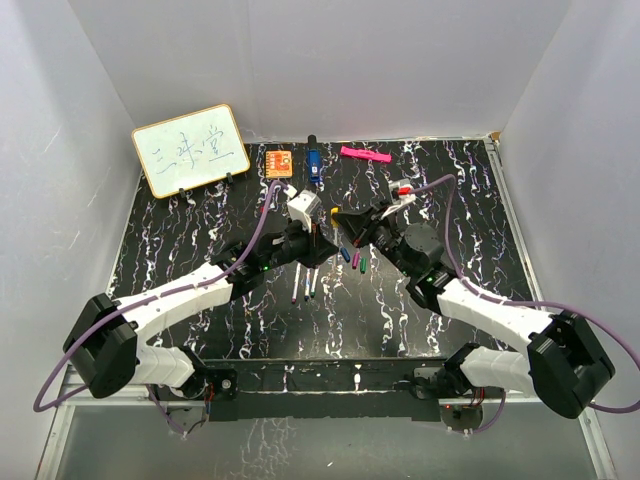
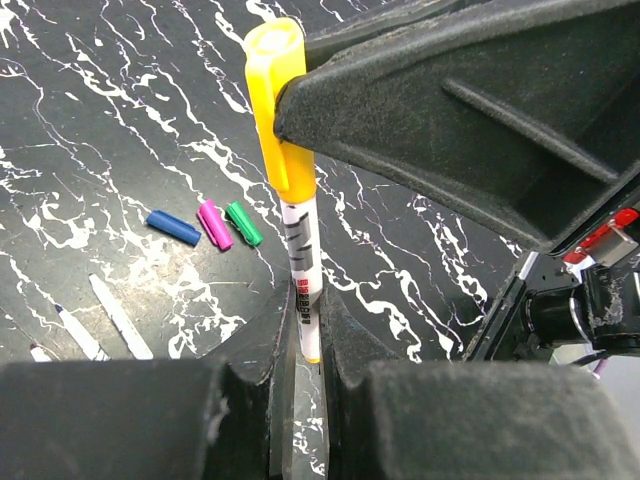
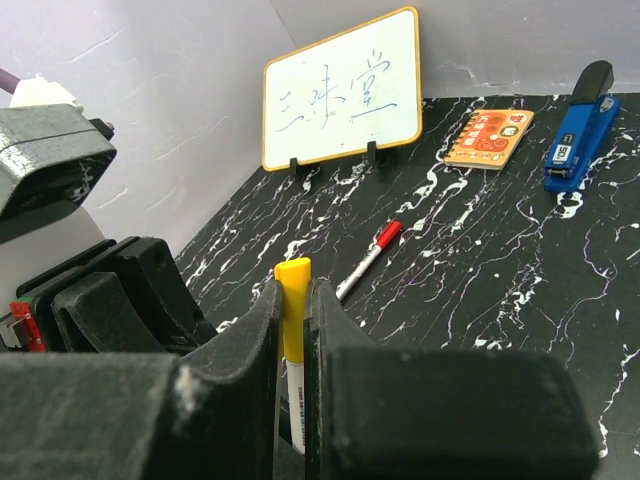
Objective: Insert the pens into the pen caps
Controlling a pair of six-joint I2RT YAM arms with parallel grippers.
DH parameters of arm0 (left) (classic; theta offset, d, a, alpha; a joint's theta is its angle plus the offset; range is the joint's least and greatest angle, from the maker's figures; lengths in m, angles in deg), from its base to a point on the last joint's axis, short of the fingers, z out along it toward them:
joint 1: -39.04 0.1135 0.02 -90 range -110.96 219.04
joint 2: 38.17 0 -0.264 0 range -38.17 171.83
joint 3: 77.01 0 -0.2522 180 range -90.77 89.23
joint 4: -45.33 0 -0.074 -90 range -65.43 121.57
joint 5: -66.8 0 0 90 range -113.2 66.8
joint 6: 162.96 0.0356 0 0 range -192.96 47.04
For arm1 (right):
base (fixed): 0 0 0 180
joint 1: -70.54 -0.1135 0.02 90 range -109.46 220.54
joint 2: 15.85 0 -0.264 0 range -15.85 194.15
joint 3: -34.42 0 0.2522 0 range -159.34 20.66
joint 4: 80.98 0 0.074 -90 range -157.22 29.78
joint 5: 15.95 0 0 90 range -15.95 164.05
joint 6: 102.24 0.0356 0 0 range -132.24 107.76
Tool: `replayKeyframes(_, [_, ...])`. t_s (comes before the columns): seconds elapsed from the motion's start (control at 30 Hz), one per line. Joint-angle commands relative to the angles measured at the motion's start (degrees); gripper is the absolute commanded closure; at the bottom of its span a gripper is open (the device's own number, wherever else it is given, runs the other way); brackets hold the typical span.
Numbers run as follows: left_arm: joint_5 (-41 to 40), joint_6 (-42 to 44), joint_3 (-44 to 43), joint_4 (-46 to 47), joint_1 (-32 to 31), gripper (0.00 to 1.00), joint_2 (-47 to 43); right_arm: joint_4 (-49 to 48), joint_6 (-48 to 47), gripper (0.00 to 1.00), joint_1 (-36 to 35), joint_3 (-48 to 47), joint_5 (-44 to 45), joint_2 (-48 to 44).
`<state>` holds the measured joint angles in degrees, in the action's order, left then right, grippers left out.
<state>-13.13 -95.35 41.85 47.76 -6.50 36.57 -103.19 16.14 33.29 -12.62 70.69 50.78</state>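
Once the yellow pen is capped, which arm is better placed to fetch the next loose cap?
Probably right: the loose caps lie on the right gripper's side of the held yellow pen; the uncapped pens lie beside the left arm. Both grippers must release first.

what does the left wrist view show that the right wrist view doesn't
Only left wrist: a blue cap, a purple cap and a green cap lying loose, plus bare pens. Only right wrist: the whiteboard, orange notebook, blue stapler and a red-capped pen. Both: the yellow cap on the white pen, gripped by the left hand and right hand.
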Motion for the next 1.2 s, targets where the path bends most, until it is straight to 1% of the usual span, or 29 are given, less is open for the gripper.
replayKeyframes(0.0, [-4.99,2.69,-6.53,13.45,0.89,1.00,-5.58,13.50,-0.78,1.00,-2.57,1.81,-3.94,1.66])
replayKeyframes(0.2, [-6.91,2.96,-6.08,14.60,1.91,1.00,-6.93,15.78,-1.13,1.00,-3.88,1.51,-4.05,3.41])
replayKeyframes(0.4, [-7.69,3.24,-6.35,14.86,2.88,1.00,-7.24,16.71,-1.05,1.00,-6.78,1.21,-3.93,5.66])
replayKeyframes(0.67, [-8.28,3.25,-5.56,12.40,3.87,1.00,-8.50,17.01,-0.66,1.00,-7.92,0.95,-1.44,5.65])
replayKeyframes(0.77, [-7.23,2.70,-5.02,10.31,3.88,1.00,-8.39,17.05,-1.09,1.00,-7.92,-1.48,1.32,5.44])
replayKeyframes(0.87, [-5.71,1.58,-3.02,8.73,3.88,1.00,-8.38,17.16,-1.81,1.00,-7.92,-5.39,6.35,5.29])
replayKeyframes(1.0, [-5.40,0.55,-0.18,4.35,3.88,1.00,-8.57,15.98,-2.35,0.94,-7.92,-10.81,14.21,4.41])
replayKeyframes(1.07, [-5.83,0.34,1.55,2.26,3.89,1.00,-9.19,14.10,-3.11,0.86,-7.90,-12.85,16.98,3.63])
replayKeyframes(1.17, [-7.51,0.44,2.76,-1.03,3.92,1.00,-9.91,11.05,-5.01,0.82,-7.90,-14.52,21.92,1.91])
